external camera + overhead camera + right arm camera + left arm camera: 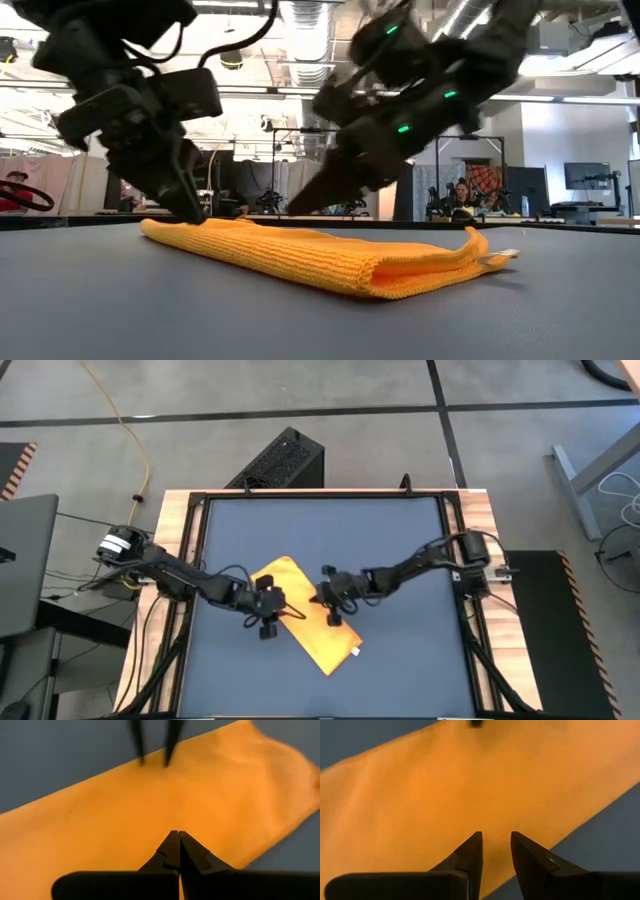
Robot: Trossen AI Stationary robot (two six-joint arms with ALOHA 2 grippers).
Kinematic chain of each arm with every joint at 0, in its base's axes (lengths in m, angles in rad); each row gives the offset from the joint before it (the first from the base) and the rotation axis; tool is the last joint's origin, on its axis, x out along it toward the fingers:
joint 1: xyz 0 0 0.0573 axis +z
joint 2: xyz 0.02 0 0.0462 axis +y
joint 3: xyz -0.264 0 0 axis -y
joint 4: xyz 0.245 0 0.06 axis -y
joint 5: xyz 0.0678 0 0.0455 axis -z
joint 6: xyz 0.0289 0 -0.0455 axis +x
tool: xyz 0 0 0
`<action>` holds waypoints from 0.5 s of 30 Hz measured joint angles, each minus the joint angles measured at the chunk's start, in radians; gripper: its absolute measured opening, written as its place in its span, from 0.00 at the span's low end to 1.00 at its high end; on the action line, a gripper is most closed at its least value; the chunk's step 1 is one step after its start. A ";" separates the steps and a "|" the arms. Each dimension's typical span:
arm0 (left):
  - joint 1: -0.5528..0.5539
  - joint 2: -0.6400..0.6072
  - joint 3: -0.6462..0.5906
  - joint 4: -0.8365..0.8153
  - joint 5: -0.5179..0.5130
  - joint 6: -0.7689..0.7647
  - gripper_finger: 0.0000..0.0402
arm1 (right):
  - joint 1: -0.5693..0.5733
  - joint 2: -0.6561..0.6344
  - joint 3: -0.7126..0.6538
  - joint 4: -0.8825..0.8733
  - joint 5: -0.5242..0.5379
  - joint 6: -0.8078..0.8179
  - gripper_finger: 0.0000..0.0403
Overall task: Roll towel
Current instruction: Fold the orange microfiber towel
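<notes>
The towel [330, 258] lies folded into a long strip on the dark blue counter [120, 310], set diagonally near the counter's middle, with its white tag [500, 258] at the near end, closest to the front edge. No turn has yet been wound into the towel.

Right gripper [322, 597]: clenched, its fingers closed tip to tip on nothing, poised at one long edge of the strip a little beyond its midpoint.

Left gripper [264, 603]: fingers part-way apart with the cloth showing bare between them, so nothing is grasped; its tips are down at the opposite long edge, towards the far end, seemingly on the cloth.

To roll well, the judgement is that the two grippers should work one short end together, each taking a corner, turn the end over evenly and keep both sides level so the roll does not skew; the free length should stay flat against the counter.

The cloth is bright yellow-orange with a fine ribbed weave, soft and fairly thick, its layers plain along the near folded edge. It lies nearly flat, with a slight upward curl at the tag end.
</notes>
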 joint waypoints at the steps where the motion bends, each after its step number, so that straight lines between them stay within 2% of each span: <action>1: -0.011 0.000 -0.002 -0.006 -0.019 -0.012 0.23 | -0.020 0.021 0.023 -0.001 -0.026 -0.004 0.04; 5: -0.050 -0.005 -0.003 0.015 -0.090 -0.021 0.23 | -0.077 0.089 0.112 -0.010 -0.078 -0.012 0.04; 11: -0.103 -0.008 -0.003 0.048 -0.300 0.021 0.23 | -0.131 0.117 0.193 -0.024 -0.078 -0.033 0.04; 13: -0.107 -0.008 -0.003 0.106 -0.299 0.092 0.23 | -0.147 0.116 0.197 -0.022 -0.077 -0.034 0.04; 15: -0.106 -0.008 -0.003 0.188 -0.253 0.178 0.23 | -0.163 0.116 0.196 -0.027 -0.077 -0.012 0.04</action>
